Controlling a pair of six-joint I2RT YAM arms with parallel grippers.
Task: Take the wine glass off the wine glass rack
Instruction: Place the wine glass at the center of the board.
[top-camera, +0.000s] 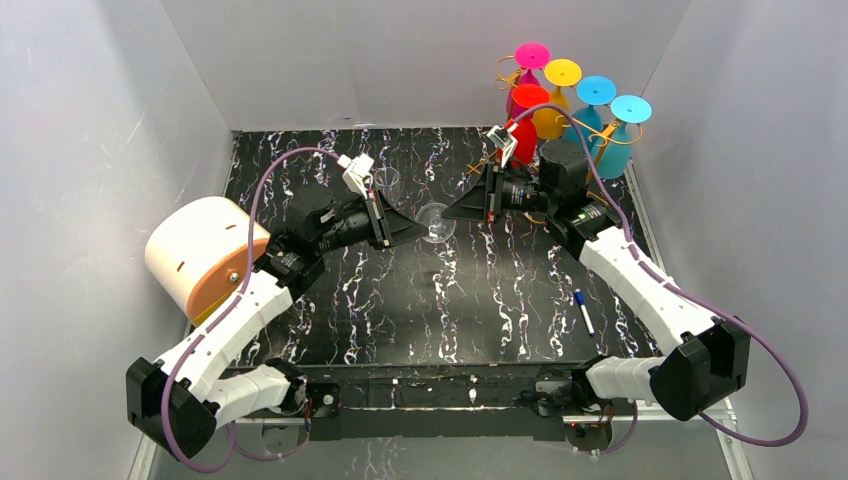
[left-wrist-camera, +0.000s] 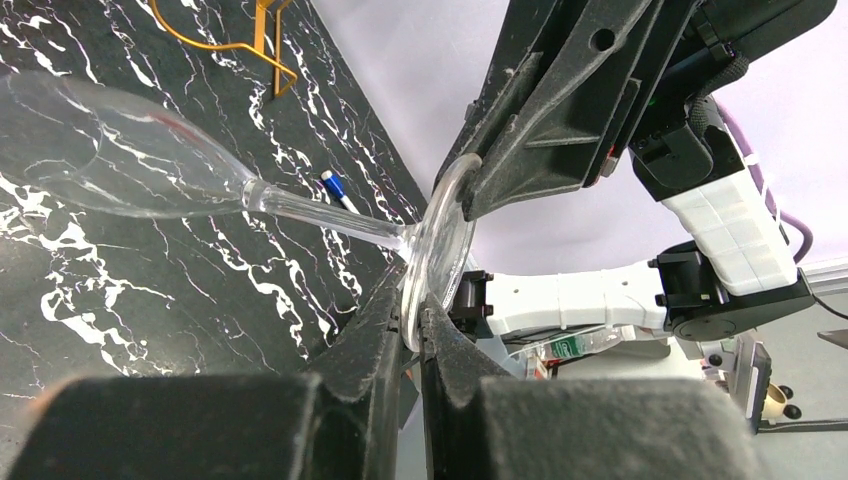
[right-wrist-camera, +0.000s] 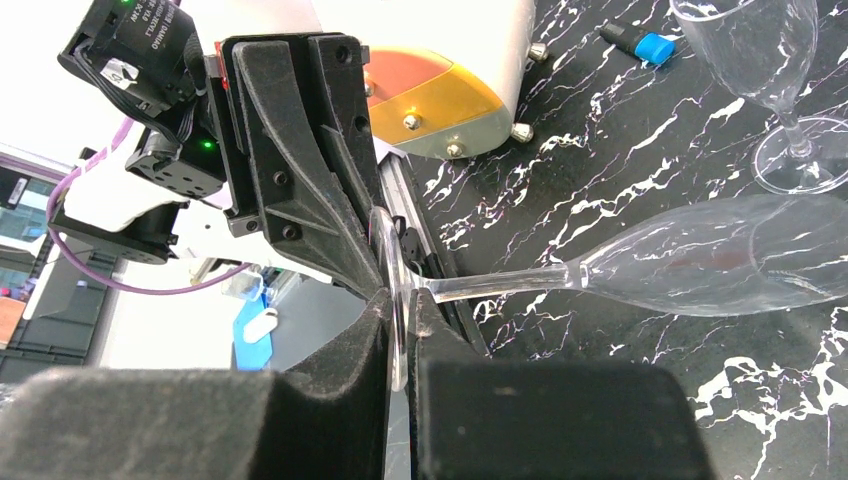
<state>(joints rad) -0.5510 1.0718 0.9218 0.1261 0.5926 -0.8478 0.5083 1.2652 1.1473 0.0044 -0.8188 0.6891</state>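
A clear wine glass (top-camera: 436, 222) hangs upside down above the middle of the black marbled table, away from the wine glass rack. Both grippers hold its round foot from opposite sides. In the left wrist view my left gripper (left-wrist-camera: 415, 305) is shut on the lower rim of the foot, and the bowl (left-wrist-camera: 110, 150) points away to the left. My right gripper (right-wrist-camera: 400, 300) pinches the same foot disc in the right wrist view. The gold wine glass rack (top-camera: 507, 72) stands at the back right. Several coloured glasses (top-camera: 597, 100) hang on it, feet up.
A second clear glass (top-camera: 388, 180) stands upright just behind the left gripper (top-camera: 425, 230). A white and orange drum (top-camera: 205, 255) sits at the left wall. A blue-capped pen (top-camera: 583, 310) lies at the front right. The rack's gold wire base (left-wrist-camera: 262, 45) shows beyond the bowl.
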